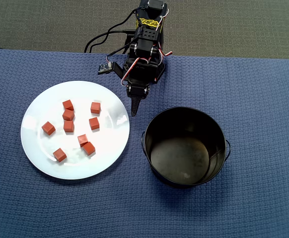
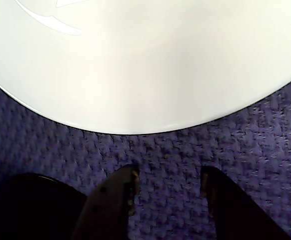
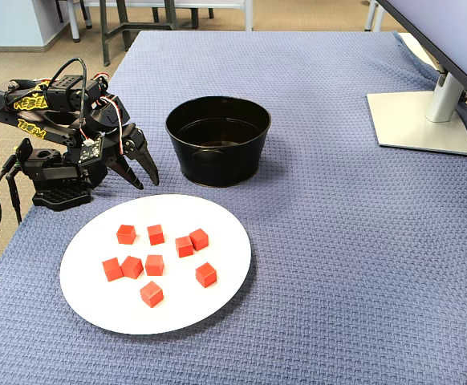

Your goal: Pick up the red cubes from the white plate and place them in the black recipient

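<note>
While my jaws (image 3: 143,178) hung apart and empty just above the blue woven cloth (image 1: 263,99) on the desk, they sat in the gap between the white plate (image 1: 35,148) and the black recipient (image 1: 157,173), touching neither. Nine red cubes (image 3: 154,265) that I could count lay scattered on the plate, two of them touching in the overhead view, while the pot stood upright just beside the plate with nothing red inside. The plate's rim (image 2: 135,131) and my two dark fingertips (image 2: 120,190) showed in the wrist view.
</note>
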`<action>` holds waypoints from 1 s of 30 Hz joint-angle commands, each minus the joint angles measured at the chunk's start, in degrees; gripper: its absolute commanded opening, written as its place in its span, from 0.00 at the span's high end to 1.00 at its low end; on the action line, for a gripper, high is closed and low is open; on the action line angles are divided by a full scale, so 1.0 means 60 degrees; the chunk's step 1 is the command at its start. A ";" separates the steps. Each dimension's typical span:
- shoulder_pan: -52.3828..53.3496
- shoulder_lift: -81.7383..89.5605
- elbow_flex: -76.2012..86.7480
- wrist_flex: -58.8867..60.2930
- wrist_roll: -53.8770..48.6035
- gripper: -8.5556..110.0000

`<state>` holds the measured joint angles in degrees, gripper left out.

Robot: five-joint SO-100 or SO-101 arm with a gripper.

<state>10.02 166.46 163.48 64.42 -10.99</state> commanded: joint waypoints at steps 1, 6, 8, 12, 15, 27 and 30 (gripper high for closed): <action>-0.0762 -0.0205 -0.0146 -0.0088 -0.2563 0.84; -0.0762 -0.0205 -0.0132 -0.0146 -0.2593 0.84; -0.0762 -0.0205 -0.0132 -0.0146 -0.2593 0.84; -0.0762 -0.0234 -0.0176 -0.0132 -0.2578 0.85; -0.0571 -0.0483 -0.0952 0.0264 -0.2490 0.84; 0.0659 -0.3779 -0.4512 0.2549 -0.6021 0.81; 0.1831 -0.4980 -0.5171 0.2241 -0.7866 0.81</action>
<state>14.06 142.91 140.01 78.31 -45.79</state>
